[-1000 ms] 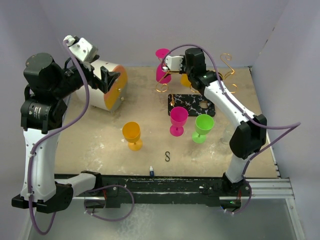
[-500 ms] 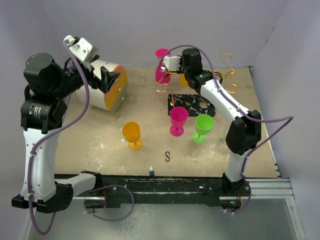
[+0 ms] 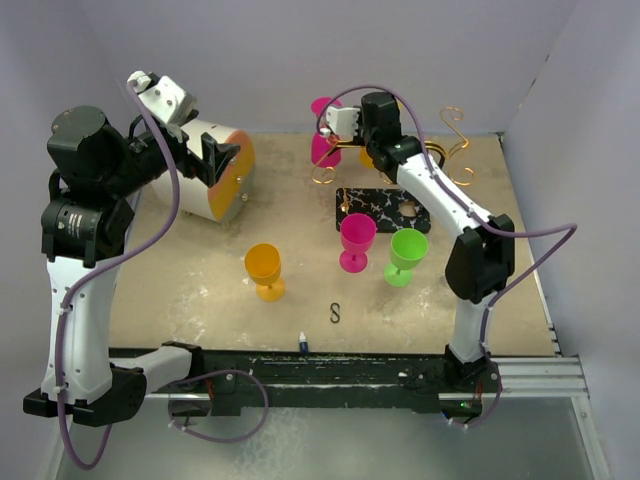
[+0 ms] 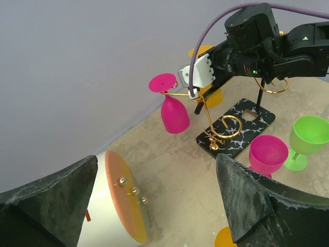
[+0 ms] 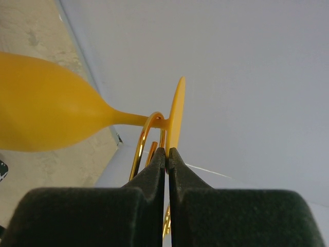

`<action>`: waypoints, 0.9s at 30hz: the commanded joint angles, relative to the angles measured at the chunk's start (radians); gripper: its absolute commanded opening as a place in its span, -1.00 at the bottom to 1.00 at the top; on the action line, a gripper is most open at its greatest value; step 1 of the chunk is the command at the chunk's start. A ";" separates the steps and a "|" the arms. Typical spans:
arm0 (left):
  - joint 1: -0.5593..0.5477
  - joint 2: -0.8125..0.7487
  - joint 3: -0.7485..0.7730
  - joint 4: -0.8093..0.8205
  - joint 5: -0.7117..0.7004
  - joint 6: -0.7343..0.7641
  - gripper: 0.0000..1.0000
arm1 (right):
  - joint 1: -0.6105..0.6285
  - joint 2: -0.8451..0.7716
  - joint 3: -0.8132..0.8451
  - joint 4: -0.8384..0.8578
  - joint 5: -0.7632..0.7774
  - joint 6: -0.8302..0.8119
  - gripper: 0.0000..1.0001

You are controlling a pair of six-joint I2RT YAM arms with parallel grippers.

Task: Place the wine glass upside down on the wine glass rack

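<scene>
At the 12 o'clock edge of the table (image 3: pixel 190 290), the right gripper (image 5: pixel 167 154), its fingers pressed together, touches the foot rim of an orange wine glass (image 5: pixel 46 118). The glass hangs bowl-down with its stem inside a gold wire hook of the wine glass rack (image 4: pixel 241 123), and a pink wine glass (image 4: pixel 174 113) hangs inverted at the rack's 9 o'clock end. Toward 10 o'clock, the left gripper (image 4: pixel 157 164) hovers with its fingers spread wide over a white cylinder (image 3: pixel 215 175) lying on its side, well apart from the rack.
</scene>
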 commanded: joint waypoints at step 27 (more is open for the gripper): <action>0.013 -0.019 0.004 0.022 0.006 0.017 0.98 | -0.056 -0.086 0.016 -0.082 0.002 0.094 -1.00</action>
